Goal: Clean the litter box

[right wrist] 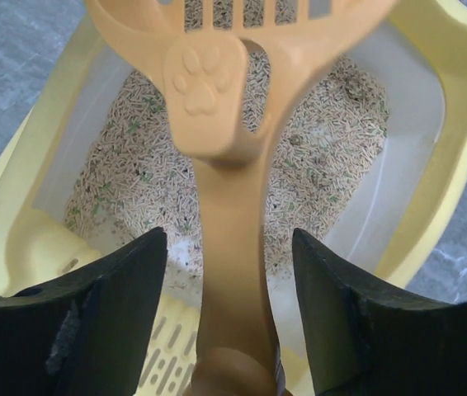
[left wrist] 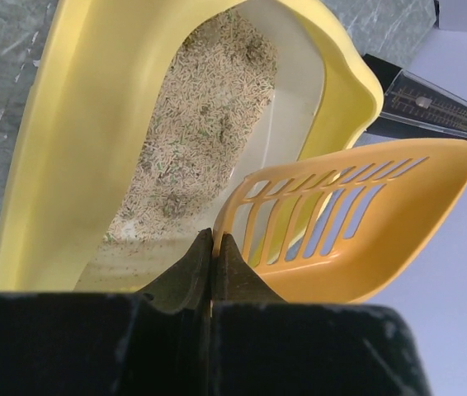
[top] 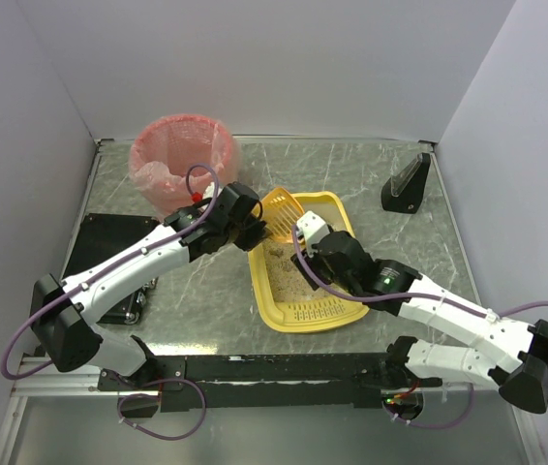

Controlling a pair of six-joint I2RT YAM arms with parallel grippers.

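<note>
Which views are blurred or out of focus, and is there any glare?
Right wrist: the scoop close to the lens is blurred, the litter box behind it sharper. Left wrist: the left tool is dark and soft. Top external: even light, a small patch of glare on the table's front edge.

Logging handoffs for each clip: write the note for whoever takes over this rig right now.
Left gripper: shut on the rim of the orange scoop, holding it above the litter box.
Right gripper: open, straddling the scoop handle without touching it.
The litter box sits between the arms, litter inside with darker bits; pink-lined basket at the far left.
Done: scoop lifted; it looks empty.
Left: probably right closes on the handle, left lets go, then scooping.
</note>
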